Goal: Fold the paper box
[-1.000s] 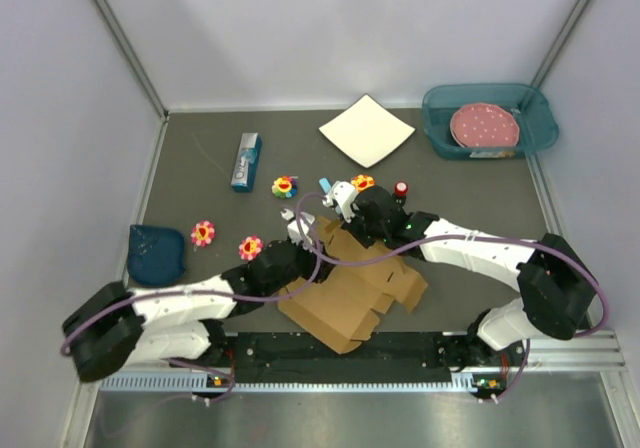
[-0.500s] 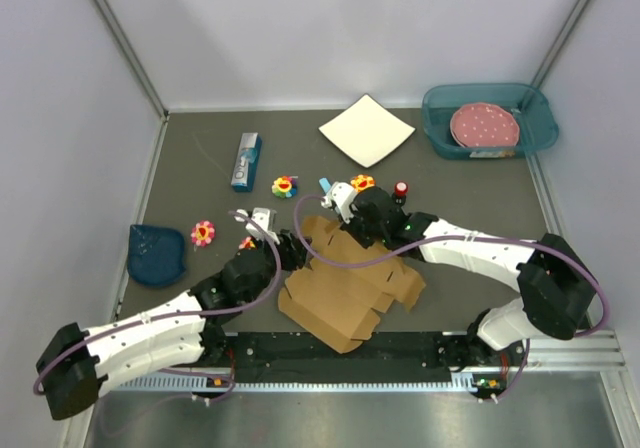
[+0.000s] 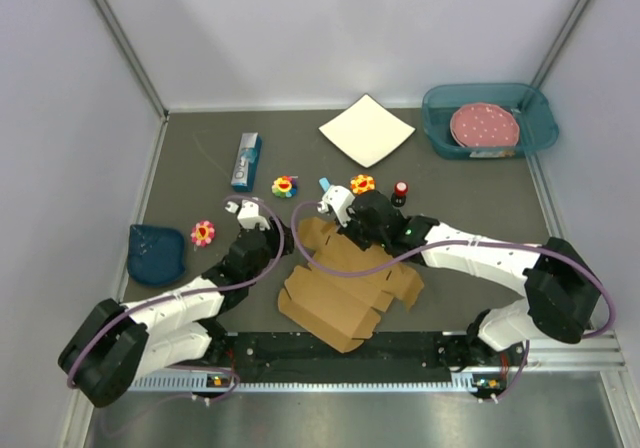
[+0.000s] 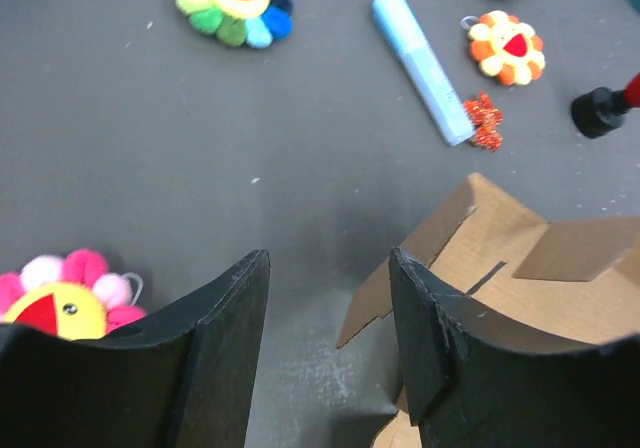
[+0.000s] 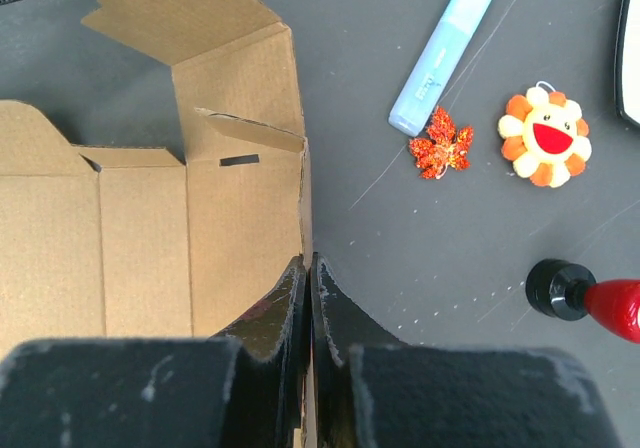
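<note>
The paper box is a brown cardboard sheet, partly folded, lying near the table's front edge between the two arms. One of its side walls stands up. My right gripper is shut on the top edge of that upright wall; in the top view the right gripper sits at the box's far corner. My left gripper is open over bare table just left of the box's pointed flap, with nothing between its fingers. From above, the left gripper is beside the box's left edge.
A pink-and-yellow plush flower lies just left of my left fingers. A rainbow flower, a light blue tube, an orange flower and a red-and-black item lie beyond the box. Farther off are a white sheet, a blue carton, a teal bin and a dark blue cloth.
My left arm has pulled back off the box to its left side and its jaws have opened wider. The right gripper has kept its hold on the wall, shifting slightly.
</note>
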Action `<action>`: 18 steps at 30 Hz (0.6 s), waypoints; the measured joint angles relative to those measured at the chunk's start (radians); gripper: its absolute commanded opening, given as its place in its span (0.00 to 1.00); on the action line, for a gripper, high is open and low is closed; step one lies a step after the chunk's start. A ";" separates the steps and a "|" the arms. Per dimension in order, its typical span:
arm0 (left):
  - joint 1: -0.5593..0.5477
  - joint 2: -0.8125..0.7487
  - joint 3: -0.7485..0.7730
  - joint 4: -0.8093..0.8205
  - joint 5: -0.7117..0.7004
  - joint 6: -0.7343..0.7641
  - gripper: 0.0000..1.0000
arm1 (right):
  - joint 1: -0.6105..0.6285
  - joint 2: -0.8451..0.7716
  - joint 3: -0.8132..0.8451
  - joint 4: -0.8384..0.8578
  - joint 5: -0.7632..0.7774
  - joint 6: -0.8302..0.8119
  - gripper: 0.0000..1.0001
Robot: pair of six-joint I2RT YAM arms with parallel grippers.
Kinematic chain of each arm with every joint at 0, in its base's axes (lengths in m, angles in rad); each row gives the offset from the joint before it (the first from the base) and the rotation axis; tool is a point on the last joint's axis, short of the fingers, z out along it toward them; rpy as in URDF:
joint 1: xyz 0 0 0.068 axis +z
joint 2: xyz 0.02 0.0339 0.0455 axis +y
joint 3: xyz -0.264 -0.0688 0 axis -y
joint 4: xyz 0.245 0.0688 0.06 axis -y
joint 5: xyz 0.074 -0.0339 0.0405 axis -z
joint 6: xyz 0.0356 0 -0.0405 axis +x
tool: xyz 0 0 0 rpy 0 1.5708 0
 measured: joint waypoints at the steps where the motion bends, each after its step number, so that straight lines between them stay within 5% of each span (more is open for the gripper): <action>1: 0.000 0.005 -0.001 0.022 0.008 0.008 0.57 | 0.003 0.000 0.000 -0.002 0.002 -0.002 0.00; 18: 0.000 0.055 -0.027 0.182 0.121 0.043 0.58 | 0.010 0.000 0.000 -0.005 0.021 -0.016 0.00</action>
